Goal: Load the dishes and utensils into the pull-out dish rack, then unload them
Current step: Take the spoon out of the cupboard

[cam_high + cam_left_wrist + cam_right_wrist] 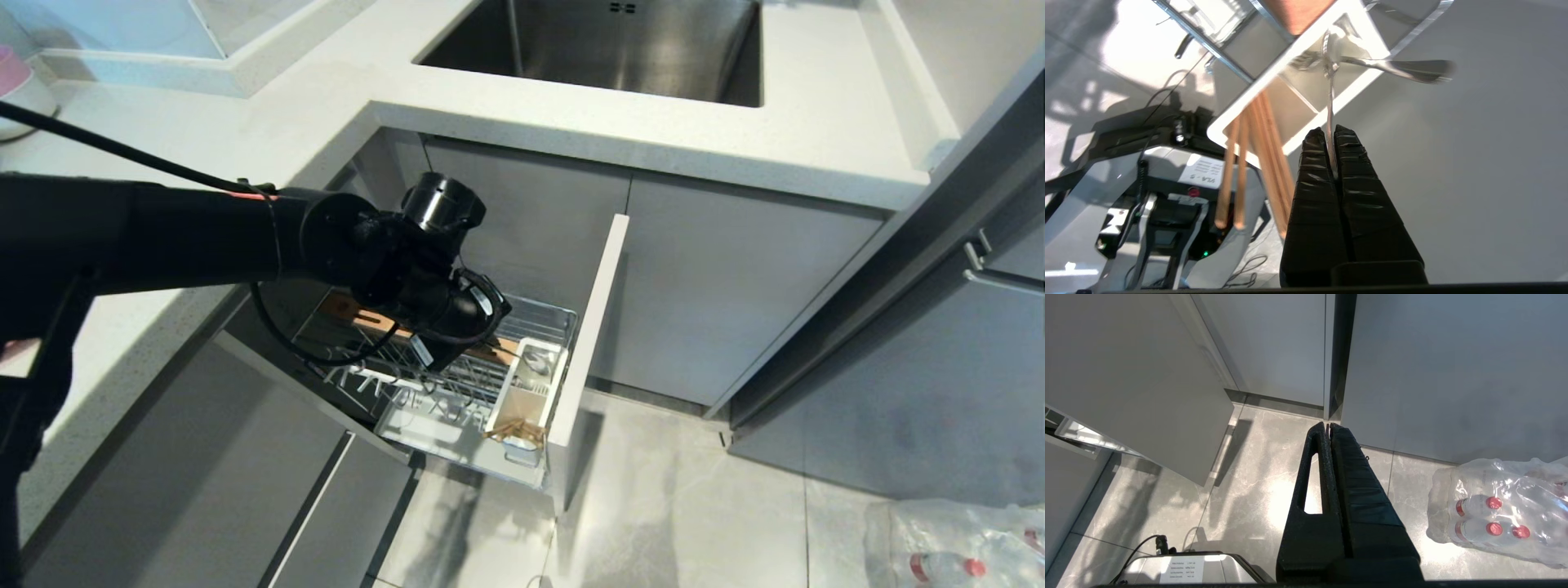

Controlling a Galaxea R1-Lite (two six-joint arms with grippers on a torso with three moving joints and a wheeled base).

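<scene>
Left gripper (1331, 134): clenched on the thin handle of the grey metal spoon (1329, 73), whose bowl end sits in the white utensil caddy (529, 390). Wooden chopsticks (1249, 163): standing in the caddy's near compartment, beside the spoon's. Pull-out dish rack (457, 384): drawn out below the sink counter (653, 139). Right gripper (1329, 426): pressed closed, empty, over the floor near a pack of bottles (1494, 506).

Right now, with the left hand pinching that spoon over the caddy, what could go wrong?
1. The left hand grips only the tip of the spoon handle; the thin metal could pivot or slip out.
2. A second utensil lies across the same caddy compartment and could snag the spoon.
3. The chopsticks lean out over the caddy edge; a knock might tip them to the floor.
</scene>
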